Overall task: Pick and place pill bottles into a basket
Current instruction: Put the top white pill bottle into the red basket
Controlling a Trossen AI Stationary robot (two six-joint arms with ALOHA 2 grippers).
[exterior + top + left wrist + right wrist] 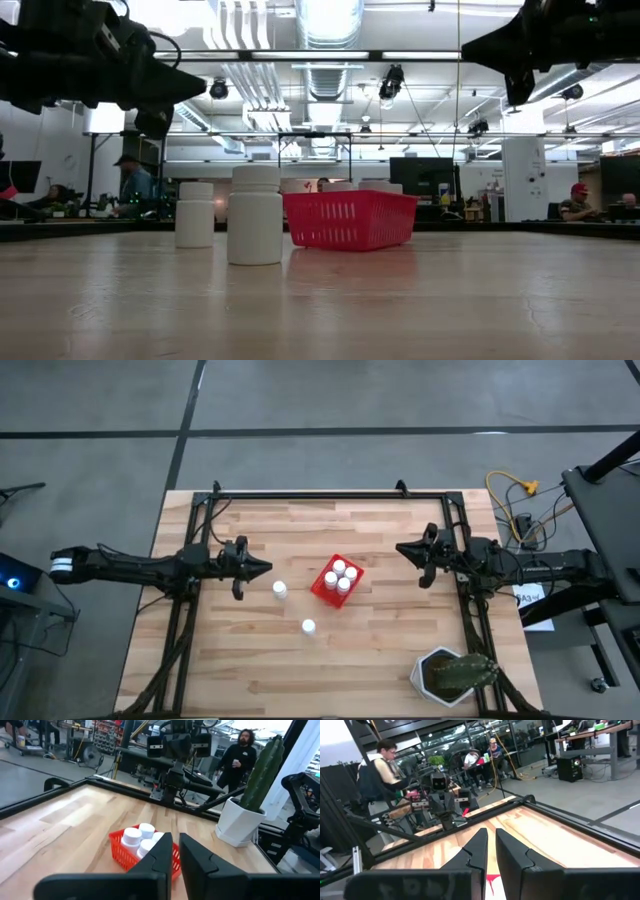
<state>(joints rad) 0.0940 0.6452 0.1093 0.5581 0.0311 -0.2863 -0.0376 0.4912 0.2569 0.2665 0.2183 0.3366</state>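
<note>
- The left gripper (262, 567) hangs above the table with its jaws drawn nearly together and nothing between them.
- Just ahead of those jaws and a little to one side stands one pill bottle (280, 590) upright on the wood, apart from the fingertips.
- A second loose bottle (309, 627) stands farther off, nearer the table's front edge, well apart from both grippers.
- The red basket (322, 588) sits past the near bottle, straight out from the left jaws; in the left wrist view it lies directly beyond the fingertips.
- Four white caps (340, 575) show packed inside the basket.
- The right gripper (404, 548) is raised on the far side of the basket, jaws pressed to a narrow slit, empty.
- The basket lies ahead of the right jaws, between the two grippers, touching neither.
- In the low view both loose bottles stand beside the basket, the grippers high above them.
- A potted cactus (455, 675) stands at the table corner, well away from both jaws.
</note>
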